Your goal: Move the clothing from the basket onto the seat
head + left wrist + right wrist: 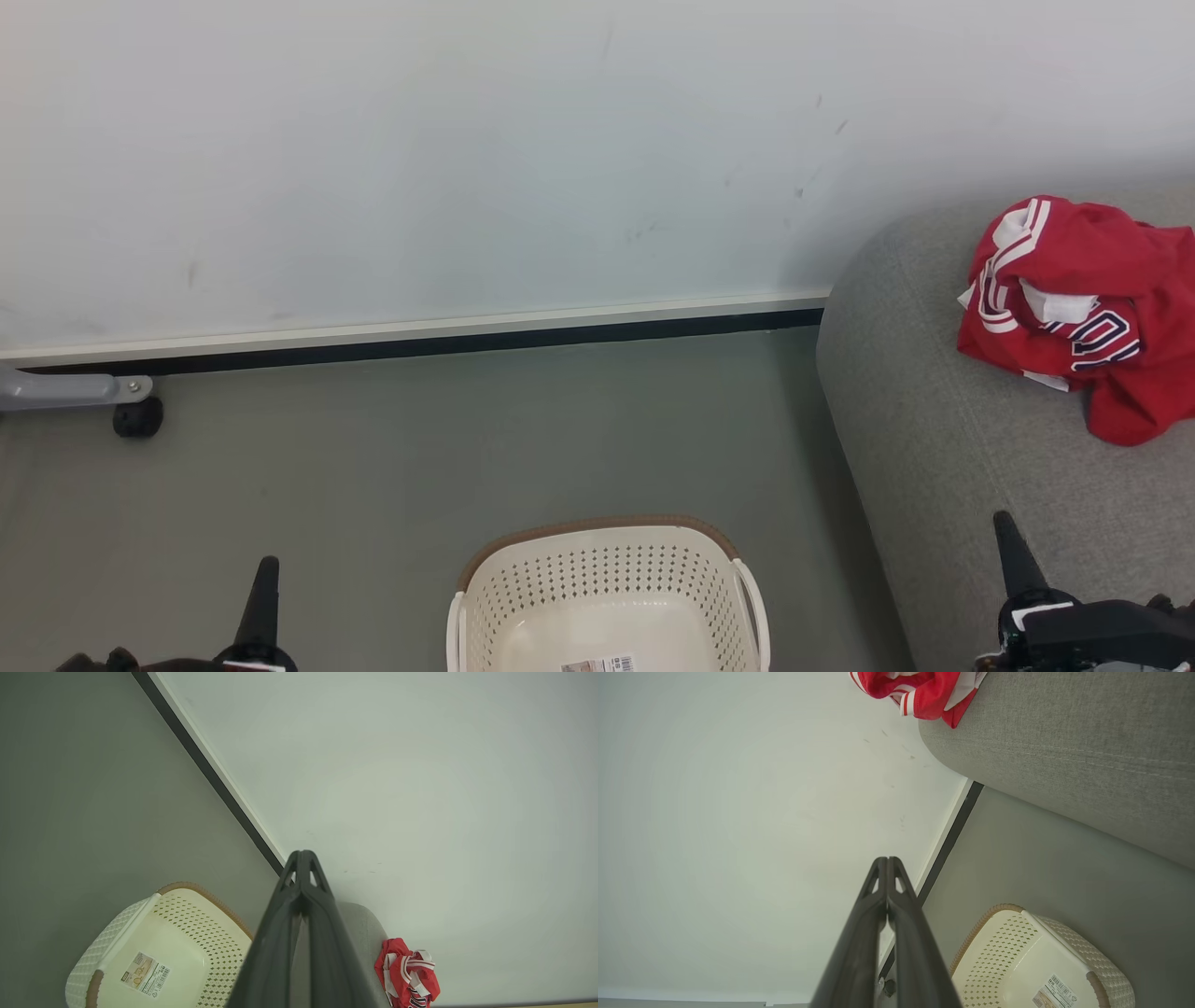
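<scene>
Red clothing [1074, 308] lies heaped on the grey seat [934, 448]. The basket [607, 569] looks bare inside. Left gripper [266, 583] and right gripper [1013, 551] are closed, holding nothing, and the task appears complete.

Navy numerals [1104, 338] on clothing [1083, 252], perhaps 0; basket [602, 579] label [598, 665] illegible.

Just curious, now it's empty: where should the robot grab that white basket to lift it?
Probably the loop handle on the right side of the basket, from above: it stands upright, the handle arches off the rim leaving a gap for a finger, and the walls look too far apart to pinch.
</scene>
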Motion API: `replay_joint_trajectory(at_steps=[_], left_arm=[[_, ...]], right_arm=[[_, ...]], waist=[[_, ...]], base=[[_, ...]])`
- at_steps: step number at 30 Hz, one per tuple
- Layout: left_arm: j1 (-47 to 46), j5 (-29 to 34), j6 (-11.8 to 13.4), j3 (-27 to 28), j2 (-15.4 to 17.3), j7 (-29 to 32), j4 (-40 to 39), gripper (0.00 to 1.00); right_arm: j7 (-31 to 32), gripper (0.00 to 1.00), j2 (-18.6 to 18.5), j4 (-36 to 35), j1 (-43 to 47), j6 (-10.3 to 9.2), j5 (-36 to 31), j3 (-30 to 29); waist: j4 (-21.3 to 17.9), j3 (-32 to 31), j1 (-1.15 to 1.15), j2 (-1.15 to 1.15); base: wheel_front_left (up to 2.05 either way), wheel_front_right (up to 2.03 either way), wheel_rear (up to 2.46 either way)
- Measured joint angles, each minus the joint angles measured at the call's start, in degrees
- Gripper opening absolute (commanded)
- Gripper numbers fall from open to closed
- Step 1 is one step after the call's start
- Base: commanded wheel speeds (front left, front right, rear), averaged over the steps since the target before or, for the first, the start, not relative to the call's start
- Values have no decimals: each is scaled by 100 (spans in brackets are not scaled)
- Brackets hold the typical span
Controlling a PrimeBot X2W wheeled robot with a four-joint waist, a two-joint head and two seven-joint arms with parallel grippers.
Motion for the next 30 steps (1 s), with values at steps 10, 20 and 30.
replay_joint_trajectory(at_steps=[10,20,30], left_arm=[[-175,-739,-115,83,-89,213,98,0],[-405,-1481,-299,193,-149,399,205,0],[-517,-1801,-353,226,-204,494,256,0]], right_arm=[[183,0,80,58,-16,135,724,-304],[388,0,168,112,-42,276,1450,-611],[477,0,194,131,-128,350,1750,-734]], waist=[[33,12,0,0],[66,25,0,0],[78,29,0,0]], base=[[0,0,0],[0,0,0],[0,0,0]])
